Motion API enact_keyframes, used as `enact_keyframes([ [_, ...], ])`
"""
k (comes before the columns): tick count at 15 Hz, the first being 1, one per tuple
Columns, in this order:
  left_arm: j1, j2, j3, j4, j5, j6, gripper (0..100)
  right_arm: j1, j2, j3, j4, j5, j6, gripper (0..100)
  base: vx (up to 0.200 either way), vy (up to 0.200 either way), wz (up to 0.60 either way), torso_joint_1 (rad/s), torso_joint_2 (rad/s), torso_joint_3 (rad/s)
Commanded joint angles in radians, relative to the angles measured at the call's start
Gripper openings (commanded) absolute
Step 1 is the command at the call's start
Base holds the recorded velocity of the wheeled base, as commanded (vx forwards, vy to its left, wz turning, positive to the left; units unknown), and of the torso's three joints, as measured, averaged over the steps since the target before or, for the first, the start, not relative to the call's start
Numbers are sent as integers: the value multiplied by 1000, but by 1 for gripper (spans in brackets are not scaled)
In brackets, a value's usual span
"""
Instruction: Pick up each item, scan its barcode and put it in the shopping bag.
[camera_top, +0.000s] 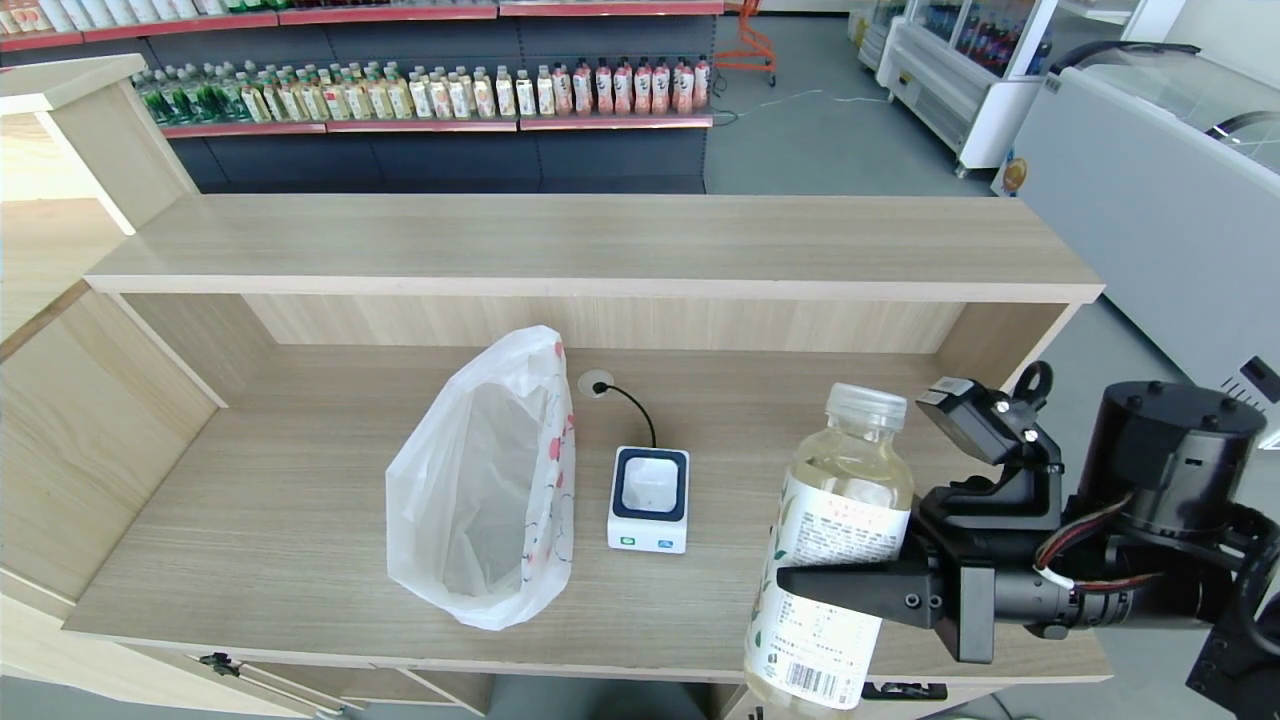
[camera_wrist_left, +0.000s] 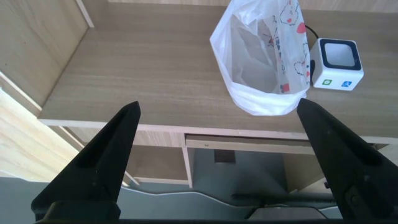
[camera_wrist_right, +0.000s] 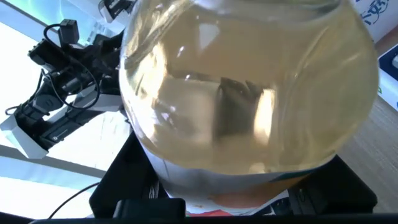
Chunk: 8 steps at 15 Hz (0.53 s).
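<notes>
Counter (camera_top: 300, 520): right gripper (camera_top: 832, 572) seemingly around bottle (camera_top: 848, 490)

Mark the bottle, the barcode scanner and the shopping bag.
bottle (camera_top: 838, 530), head view, on its paper label.
barcode scanner (camera_top: 650, 482), head view, on its scan window.
shopping bag (camera_top: 553, 460), head view, on its printed side wall.

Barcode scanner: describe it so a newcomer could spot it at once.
On the wooden counter, just to the robot's right of the white plastic shopping bag, sits the barcode scanner. It is the only small white box there, with a dark-framed square window on top and a black cable at its back.
</notes>
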Motion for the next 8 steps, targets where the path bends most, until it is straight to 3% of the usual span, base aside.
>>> enact_keyframes([
  [1, 0, 0, 0, 0, 0, -1, 100, 2, 11, 0, 0, 1, -1, 0, 0, 0, 0, 0, 0, 0],
  [8, 0, 0, 0, 0, 0, -1, 100, 0, -3, -5, 3, -2, -3, 0, 0, 0, 0, 0, 0, 0],
])
